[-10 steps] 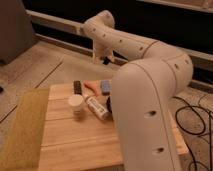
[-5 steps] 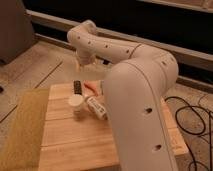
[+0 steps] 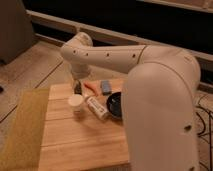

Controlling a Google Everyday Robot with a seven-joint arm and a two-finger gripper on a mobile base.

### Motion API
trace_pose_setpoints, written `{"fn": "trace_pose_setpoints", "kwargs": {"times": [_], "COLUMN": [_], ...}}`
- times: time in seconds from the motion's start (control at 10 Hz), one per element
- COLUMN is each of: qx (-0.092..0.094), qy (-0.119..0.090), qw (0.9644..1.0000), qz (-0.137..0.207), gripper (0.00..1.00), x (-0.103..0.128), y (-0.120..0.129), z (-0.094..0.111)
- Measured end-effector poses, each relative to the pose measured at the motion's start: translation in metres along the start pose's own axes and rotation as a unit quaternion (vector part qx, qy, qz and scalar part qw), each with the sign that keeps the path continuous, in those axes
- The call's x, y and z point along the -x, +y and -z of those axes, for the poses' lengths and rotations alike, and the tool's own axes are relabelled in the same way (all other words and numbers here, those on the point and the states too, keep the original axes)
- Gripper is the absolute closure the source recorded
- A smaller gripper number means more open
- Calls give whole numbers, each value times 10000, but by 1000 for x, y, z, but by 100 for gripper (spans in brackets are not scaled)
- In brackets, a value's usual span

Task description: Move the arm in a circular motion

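Note:
The arm (image 3: 150, 85) is cream-white and thick, with a row of small dark holes along its forearm (image 3: 107, 55). It rises from the lower right and reaches left across the wooden table (image 3: 80, 145) to a rounded joint (image 3: 77, 47). Below that joint the gripper (image 3: 76, 79) points down over the table's back left part. It hangs well above a small dark object (image 3: 77, 89).
On the table are a white cup (image 3: 76, 103), a white bottle lying on its side (image 3: 98, 108), an orange item (image 3: 91, 88), a blue item (image 3: 105, 86) and a black bowl (image 3: 114, 105). A yellow-green mat (image 3: 22, 130) covers the left side. Cables (image 3: 204, 107) lie on the floor at right.
The far end of the arm has swung left and come lower over the table's back left. The things on the table have not moved.

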Motion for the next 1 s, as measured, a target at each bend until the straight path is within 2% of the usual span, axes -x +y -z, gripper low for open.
{"fn": "trace_pose_setpoints", "kwargs": {"times": [0.2, 0.4, 0.5, 0.6, 0.8, 0.9, 1.0], "qx": [-149, -417, -544, -555, -472, -453, -454], "qy": [74, 170, 248, 272, 185, 106, 15], "qw": [9995, 9961, 9906, 9859, 9710, 9666, 9646], "qz": [-270, -756, -1226, -1553, -2335, -2522, -2599], "gripper": [35, 35, 35, 35, 35, 35, 35], "x": [-24, -38, -44, -44, -28, -17, -3], "y": [-16, -53, -84, -102, -149, -164, -175], "z": [0, -3, -7, -9, -9, -7, -4]}}
